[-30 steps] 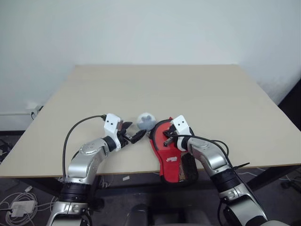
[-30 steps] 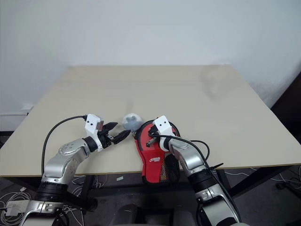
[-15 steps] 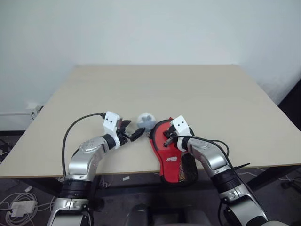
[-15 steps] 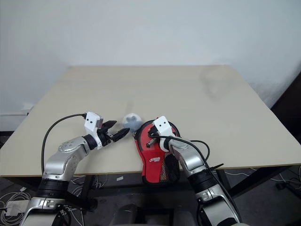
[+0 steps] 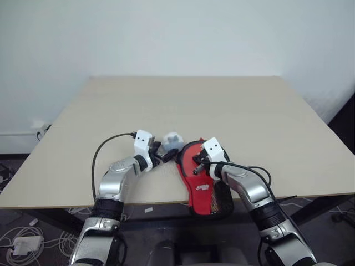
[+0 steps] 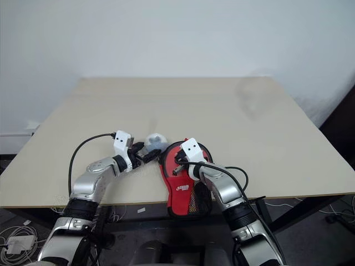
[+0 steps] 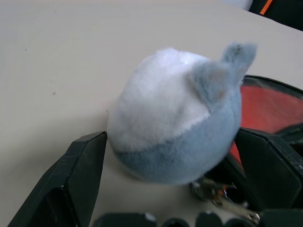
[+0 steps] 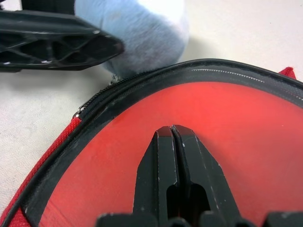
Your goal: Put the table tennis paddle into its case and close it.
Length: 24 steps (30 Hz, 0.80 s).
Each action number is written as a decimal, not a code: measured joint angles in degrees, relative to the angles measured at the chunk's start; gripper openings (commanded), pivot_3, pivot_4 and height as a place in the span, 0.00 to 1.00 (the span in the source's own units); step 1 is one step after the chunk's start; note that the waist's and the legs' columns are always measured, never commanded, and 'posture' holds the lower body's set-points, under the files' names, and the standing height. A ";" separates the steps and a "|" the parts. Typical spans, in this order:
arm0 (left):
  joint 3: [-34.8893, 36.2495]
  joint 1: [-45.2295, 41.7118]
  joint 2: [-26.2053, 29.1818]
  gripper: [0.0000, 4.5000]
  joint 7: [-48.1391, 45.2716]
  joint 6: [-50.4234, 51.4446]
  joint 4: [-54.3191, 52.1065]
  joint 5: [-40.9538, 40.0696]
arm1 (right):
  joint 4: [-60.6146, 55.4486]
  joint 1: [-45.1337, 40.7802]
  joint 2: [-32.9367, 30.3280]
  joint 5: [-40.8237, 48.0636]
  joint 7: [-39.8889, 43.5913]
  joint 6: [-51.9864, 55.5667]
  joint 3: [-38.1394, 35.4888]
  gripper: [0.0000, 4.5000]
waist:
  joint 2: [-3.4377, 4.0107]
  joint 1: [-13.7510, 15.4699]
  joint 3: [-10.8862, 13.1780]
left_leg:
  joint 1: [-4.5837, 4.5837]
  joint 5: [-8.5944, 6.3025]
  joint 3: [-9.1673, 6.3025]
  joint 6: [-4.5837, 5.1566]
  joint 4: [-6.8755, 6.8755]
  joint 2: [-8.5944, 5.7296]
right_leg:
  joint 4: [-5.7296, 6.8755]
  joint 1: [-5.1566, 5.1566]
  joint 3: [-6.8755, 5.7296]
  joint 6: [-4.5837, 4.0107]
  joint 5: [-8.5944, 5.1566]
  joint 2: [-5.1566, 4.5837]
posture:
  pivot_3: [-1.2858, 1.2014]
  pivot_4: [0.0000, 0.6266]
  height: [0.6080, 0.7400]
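The left gripper (image 7: 170, 184) has come forward over the last second and now stands with its two fingers spread wide on either side of a small grey-and-white plush charm (image 7: 177, 130); a second ago it was already close beside the charm. The fingers flank the plush without pinching it. The charm sits just beside the rounded end of the case (image 5: 202, 185), and a small metal ring under it suggests it is tied to the zipper pull, so this approach looks like the start of the closing step: take the charm and draw the zipper round.

The right gripper (image 8: 171, 135) has not moved. Its fingers are pressed together, tips resting on the red front panel of the case, with the black zipper trim curving round it. The case lies at the table's near edge, its mesh handle end hanging over that edge.

The paddle is presumably already in; the case is still unzipped at the rounded end. The right gripper appears to pin the case while the left prepares to pull, and the soft charm may slip or stretch under a weak grip
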 measured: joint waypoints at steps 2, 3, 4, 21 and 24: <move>0.06 -1.42 -0.34 1.00 0.40 -0.86 2.50 0.37 | -0.26 0.08 -0.02 -0.11 0.00 0.25 0.02 0.01 | 0.00 0.01 0.00 | 0.00 0.00 -0.01 0.00 0.02 -0.01 | 0.00 0.01 -0.01 0.01 0.00 0.00 | 0.52 0.00 0.68; 0.10 -2.00 -0.50 1.00 0.50 -1.32 3.47 0.67 | -0.41 0.15 -0.02 -0.17 0.00 0.35 0.05 0.01 | 0.00 0.00 0.00 | 0.00 0.00 -0.02 0.01 0.02 -0.01 | 0.00 0.01 0.00 0.01 0.00 0.00 | 0.52 0.00 0.68; 0.14 -2.38 -0.64 1.00 0.63 -1.67 4.07 0.99 | -0.49 0.19 -0.03 -0.21 0.00 0.38 0.09 0.01 | 0.00 -0.01 0.00 | 0.00 0.00 -0.01 0.01 0.02 -0.02 | 0.00 0.01 0.00 0.01 0.01 0.00 | 0.52 0.00 0.68; 1.33 -5.65 -2.33 0.04 -0.19 -2.57 9.59 1.54 | -2.12 1.10 -0.07 -0.62 -0.05 1.60 0.10 0.00 | -0.02 0.03 -0.01 | 0.00 0.00 -0.08 0.02 0.07 -0.01 | 0.01 0.05 -0.05 0.03 0.00 0.01 | 0.52 0.00 0.68; 1.32 -7.74 -3.03 0.03 0.53 -2.64 12.05 2.33 | -2.28 1.26 -0.07 -0.63 -0.07 1.72 0.14 0.00 | -0.03 0.09 -0.02 | 0.00 0.01 -0.12 0.02 0.11 -0.02 | 0.02 0.08 -0.08 0.05 -0.01 0.01 | 0.52 0.00 0.68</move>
